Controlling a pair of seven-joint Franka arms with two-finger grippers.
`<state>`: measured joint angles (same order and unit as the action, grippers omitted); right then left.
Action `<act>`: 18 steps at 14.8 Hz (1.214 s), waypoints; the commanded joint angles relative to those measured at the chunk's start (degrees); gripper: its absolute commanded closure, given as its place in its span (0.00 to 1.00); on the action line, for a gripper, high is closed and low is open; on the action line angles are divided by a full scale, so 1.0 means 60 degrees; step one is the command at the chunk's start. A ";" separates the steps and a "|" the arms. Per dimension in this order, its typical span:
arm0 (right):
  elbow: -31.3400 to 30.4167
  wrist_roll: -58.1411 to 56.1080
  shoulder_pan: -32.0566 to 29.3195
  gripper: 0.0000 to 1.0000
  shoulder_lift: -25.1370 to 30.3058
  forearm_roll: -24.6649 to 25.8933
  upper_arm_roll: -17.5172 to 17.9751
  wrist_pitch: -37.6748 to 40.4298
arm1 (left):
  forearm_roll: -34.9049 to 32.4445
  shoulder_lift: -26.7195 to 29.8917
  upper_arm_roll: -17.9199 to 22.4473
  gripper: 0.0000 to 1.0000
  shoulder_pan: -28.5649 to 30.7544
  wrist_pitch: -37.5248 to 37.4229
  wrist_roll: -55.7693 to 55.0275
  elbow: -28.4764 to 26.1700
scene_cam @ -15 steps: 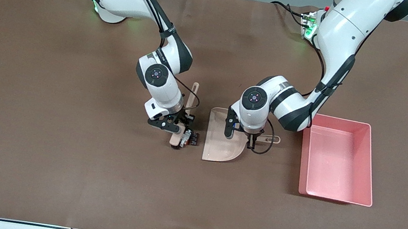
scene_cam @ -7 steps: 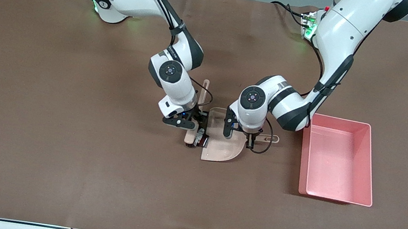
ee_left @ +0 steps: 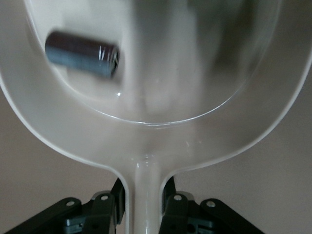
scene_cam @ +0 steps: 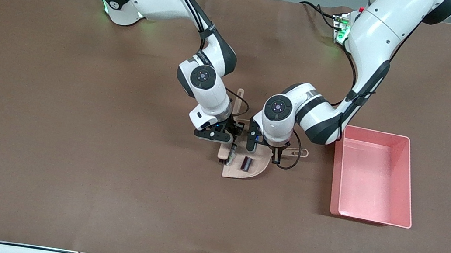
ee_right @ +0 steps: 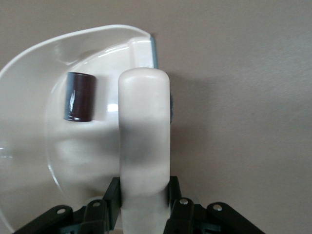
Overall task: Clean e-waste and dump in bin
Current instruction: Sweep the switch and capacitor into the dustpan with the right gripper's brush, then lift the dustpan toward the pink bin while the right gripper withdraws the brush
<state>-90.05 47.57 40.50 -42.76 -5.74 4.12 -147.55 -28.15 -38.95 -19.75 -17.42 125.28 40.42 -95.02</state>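
Right gripper [scene_cam: 230, 141] clamps brush [ee_right: 144, 131] over dustpan [scene_cam: 257, 166], cylinder [scene_cam: 247, 163] inside.

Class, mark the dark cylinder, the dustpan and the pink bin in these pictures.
dark cylinder [scene_cam: 247, 163]: front view, middle of its side.
dustpan [scene_cam: 257, 169]: front view, bare floor of the scoop.
pink bin [scene_cam: 409, 183]: front view, its side wall.

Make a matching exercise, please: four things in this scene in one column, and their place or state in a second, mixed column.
1. dark cylinder
2. dustpan
3. brush
4. pink bin

a. held by the right gripper
b. lying in the dustpan
c. toward the left arm's end of the table
d. handle held by the left gripper

Pairs: 1-b, 2-d, 3-a, 4-c
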 commanded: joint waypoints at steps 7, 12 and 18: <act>0.0550 -0.0631 -0.0406 0.99 0.0123 -0.0025 -0.0042 0.1428 | -0.0157 -0.0540 0.0069 0.80 -0.0304 -0.0007 -0.0292 0.0485; 0.0273 -0.1803 -0.1591 0.99 0.1279 0.0019 -0.0116 0.3378 | -0.0509 -0.0569 0.0054 0.92 -0.0128 0.0897 -0.0394 0.0470; -0.1951 -0.5329 -0.4314 0.99 0.3139 0.0033 -0.0116 0.3322 | -0.0012 -0.0467 -0.0063 0.92 -0.0070 0.2132 -0.0527 0.0499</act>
<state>-93.20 22.50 20.43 -30.27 -5.64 2.08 -126.56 -29.32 -41.08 -19.47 -17.82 136.96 37.66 -94.07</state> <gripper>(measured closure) 0.573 0.665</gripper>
